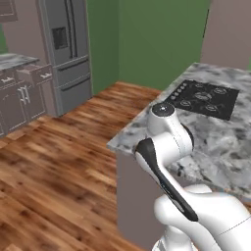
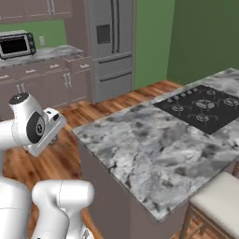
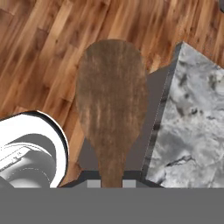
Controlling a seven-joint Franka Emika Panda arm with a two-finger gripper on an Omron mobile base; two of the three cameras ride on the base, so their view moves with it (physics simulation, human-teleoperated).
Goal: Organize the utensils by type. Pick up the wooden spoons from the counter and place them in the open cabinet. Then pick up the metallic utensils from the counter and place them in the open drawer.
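Closest to the hand camera, a wooden spoon (image 3: 111,109) fills the middle of the hand view; its broad dark-brown bowl points away from the gripper (image 3: 111,183), and its neck runs down between the fingertips, which are pressed together on it; below the spoon lies the wooden floor (image 3: 43,43), and to the right a corner of a marbled island top (image 3: 192,127); in the base views this island carries a black cooktop (image 2: 200,106); the counter (image 2: 42,55) with grey-brown cabinet fronts stands well apart, beside a grey fridge (image 2: 109,44); a microwave (image 2: 17,45) sits on it; a top drawer of this counter is open.
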